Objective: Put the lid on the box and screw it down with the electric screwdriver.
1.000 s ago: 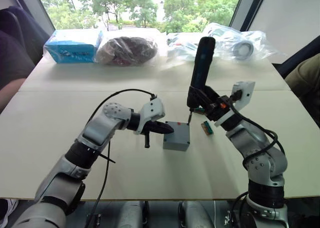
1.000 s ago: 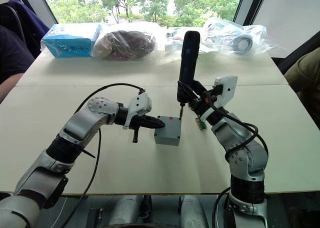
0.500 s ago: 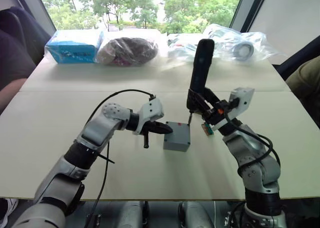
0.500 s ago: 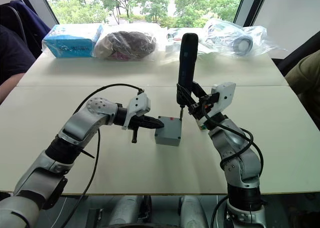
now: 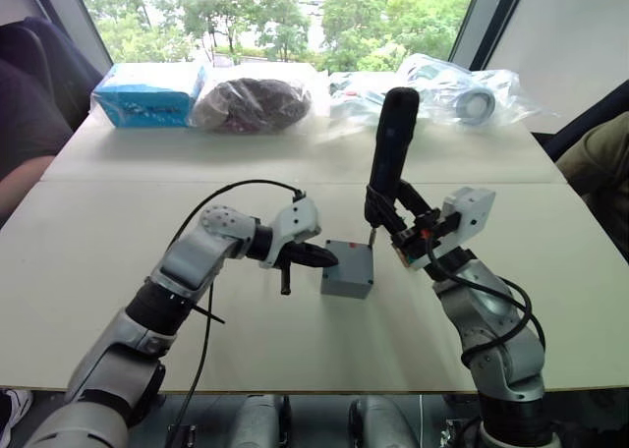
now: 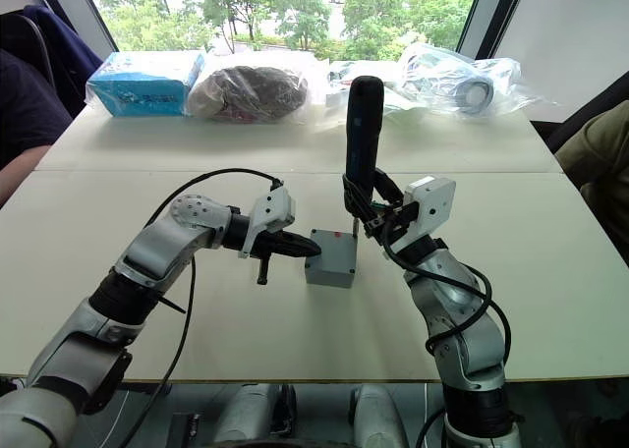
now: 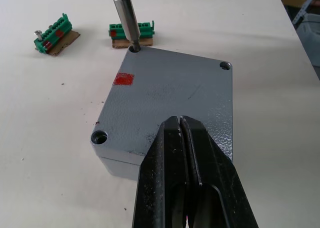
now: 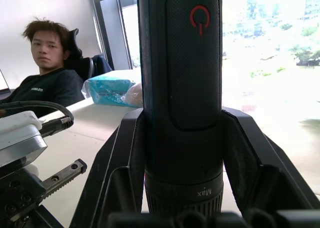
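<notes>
The grey lid (image 7: 170,93), with a red mark on top, sits on the grey box (image 5: 346,283) in the middle of the table. My left gripper (image 7: 180,122) is shut, and its tips rest on the lid's left edge. My right gripper (image 5: 398,222) is shut on the electric screwdriver (image 5: 391,139), which stands almost upright. Its metal bit (image 7: 125,13) sits in the lid's far corner screw hole. Two other corner holes in the lid look open. In the right wrist view, black fingers (image 8: 117,163) flank the screwdriver body (image 8: 182,63).
Two green connectors (image 7: 52,33) (image 7: 131,30) lie on the table just to the right of the box. Bagged items line the far edge: a blue box (image 5: 147,89), a dark bundle (image 5: 251,99) and clear bags (image 5: 462,94). People sit at the left (image 5: 20,124) and right (image 5: 600,163).
My right wrist has shifted slightly lower and leftward with the screwdriver, while the bit stays at the lid's far corner. The left gripper and the box have not moved.
</notes>
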`<action>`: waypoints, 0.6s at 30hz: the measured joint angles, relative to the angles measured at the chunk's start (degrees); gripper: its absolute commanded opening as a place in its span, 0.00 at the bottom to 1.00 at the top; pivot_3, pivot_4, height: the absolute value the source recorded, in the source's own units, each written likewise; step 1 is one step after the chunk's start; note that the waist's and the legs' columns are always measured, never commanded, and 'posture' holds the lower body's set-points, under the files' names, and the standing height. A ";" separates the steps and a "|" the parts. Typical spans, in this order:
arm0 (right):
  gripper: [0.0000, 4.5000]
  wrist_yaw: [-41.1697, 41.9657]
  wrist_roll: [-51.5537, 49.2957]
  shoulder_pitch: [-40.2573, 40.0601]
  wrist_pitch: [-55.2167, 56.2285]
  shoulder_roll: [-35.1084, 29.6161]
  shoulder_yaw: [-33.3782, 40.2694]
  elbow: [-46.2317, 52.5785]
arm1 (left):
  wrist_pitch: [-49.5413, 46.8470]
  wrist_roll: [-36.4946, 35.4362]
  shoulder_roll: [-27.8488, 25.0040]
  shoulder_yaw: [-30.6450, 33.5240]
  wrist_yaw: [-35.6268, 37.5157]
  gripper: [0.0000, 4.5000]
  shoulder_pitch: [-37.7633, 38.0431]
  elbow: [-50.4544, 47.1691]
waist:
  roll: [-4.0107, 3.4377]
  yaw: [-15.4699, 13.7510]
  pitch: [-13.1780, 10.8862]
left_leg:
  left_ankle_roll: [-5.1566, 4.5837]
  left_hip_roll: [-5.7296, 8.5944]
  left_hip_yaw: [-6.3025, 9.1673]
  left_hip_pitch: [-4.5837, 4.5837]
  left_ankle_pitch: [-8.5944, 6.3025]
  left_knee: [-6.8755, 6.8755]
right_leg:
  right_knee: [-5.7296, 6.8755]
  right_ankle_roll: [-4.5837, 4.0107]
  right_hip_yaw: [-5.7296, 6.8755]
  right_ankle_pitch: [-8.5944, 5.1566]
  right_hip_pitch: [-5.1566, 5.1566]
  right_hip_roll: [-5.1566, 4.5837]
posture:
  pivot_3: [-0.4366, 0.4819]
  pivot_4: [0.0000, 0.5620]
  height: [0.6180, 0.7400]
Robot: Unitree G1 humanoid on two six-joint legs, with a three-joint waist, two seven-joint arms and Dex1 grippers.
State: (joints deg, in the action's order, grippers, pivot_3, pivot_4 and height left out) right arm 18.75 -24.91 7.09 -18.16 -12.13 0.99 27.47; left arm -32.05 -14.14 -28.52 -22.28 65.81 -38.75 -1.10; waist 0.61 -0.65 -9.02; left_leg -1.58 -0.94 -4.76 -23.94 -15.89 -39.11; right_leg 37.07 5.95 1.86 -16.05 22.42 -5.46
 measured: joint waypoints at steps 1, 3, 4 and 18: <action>0.43 -0.28 0.02 -0.20 0.18 0.14 0.02 -0.07 | 0.08 0.08 0.02 -0.09 0.00 0.00 0.05 0.00 | 0.05 0.00 0.05 | -0.01 0.00 0.00 0.04 0.00 0.01 | -0.01 0.00 0.00 0.00 -0.04 0.00 | 0.48 0.27 1.00; 0.43 -1.02 0.00 -0.76 0.74 1.32 0.22 -0.27 | 0.26 0.31 0.02 -0.21 0.00 0.00 0.18 0.00 | 0.13 0.00 0.13 | -0.01 -0.01 0.00 0.15 -0.01 0.06 | -0.04 -0.02 0.00 -0.01 -0.12 -0.01 | 0.48 0.27 1.00; 0.43 -1.37 0.00 -0.98 1.15 1.76 0.32 -0.46 | 0.31 0.39 0.02 -0.27 0.00 0.00 0.18 -0.01 | 0.14 0.00 0.15 | -0.01 -0.01 0.01 0.17 -0.01 0.07 | -0.04 -0.02 0.00 -0.01 -0.14 -0.01 | 0.48 0.27 1.00; 0.43 -1.31 3.35 -2.73 4.80 1.85 -1.70 -0.68 | 0.39 0.88 0.05 -0.31 0.03 0.00 0.65 -0.17 | 0.27 0.06 0.59 | -0.04 -0.02 0.01 0.25 -0.04 0.13 | -0.04 -0.25 -0.01 -0.14 -0.18 -0.09 | 0.48 0.27 1.00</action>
State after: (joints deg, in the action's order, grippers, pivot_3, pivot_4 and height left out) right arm 17.44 -21.56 4.37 -13.36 -10.28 -0.70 26.79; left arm -31.66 -13.26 -28.47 -22.59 65.84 -38.10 -1.27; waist 0.89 -0.59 -8.43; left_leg -1.63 -0.96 -4.76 -23.69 -15.93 -38.98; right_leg 37.03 5.70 1.85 -16.19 22.24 -5.55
